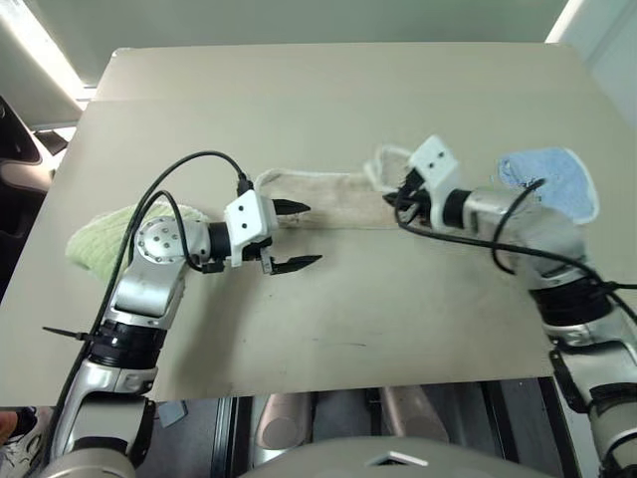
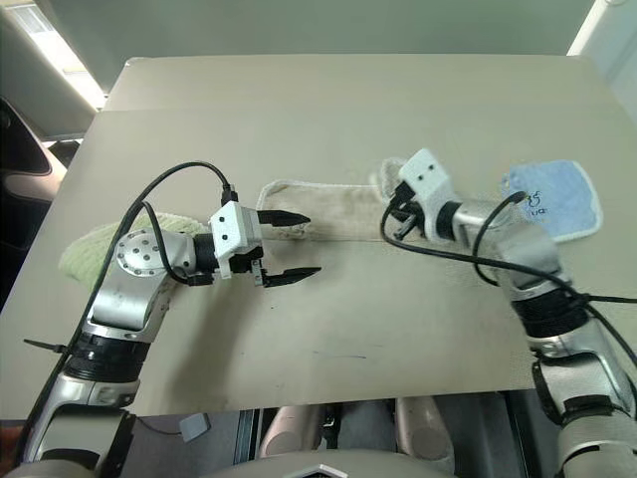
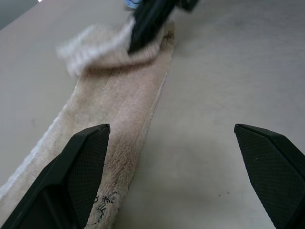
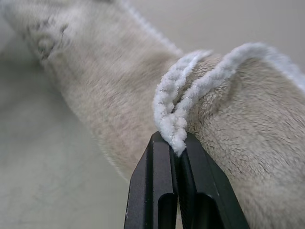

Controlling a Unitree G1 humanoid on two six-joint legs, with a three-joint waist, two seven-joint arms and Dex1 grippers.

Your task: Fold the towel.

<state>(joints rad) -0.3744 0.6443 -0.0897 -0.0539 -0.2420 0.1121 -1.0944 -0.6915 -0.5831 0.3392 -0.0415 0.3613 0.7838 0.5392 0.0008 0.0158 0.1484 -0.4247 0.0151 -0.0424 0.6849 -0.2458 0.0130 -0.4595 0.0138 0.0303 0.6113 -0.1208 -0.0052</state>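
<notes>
The beige towel (image 1: 328, 199) lies as a long folded strip across the middle of the table (image 1: 348, 319). My right gripper (image 4: 174, 140) is shut on the white corded edge at the strip's right end, which is lifted and curled back over the strip. My left gripper (image 1: 311, 234) hovers open at the strip's left end. One finger (image 3: 88, 162) is over the cloth and the other is over bare table. A small dark embroidered mark (image 3: 107, 202) shows near that end.
A light green towel (image 1: 105, 239) lies bunched near the table's left edge, partly behind my left arm. A small light blue towel (image 1: 552, 184) with a white edge lies at the right, behind my right arm. Black cables loop along both arms.
</notes>
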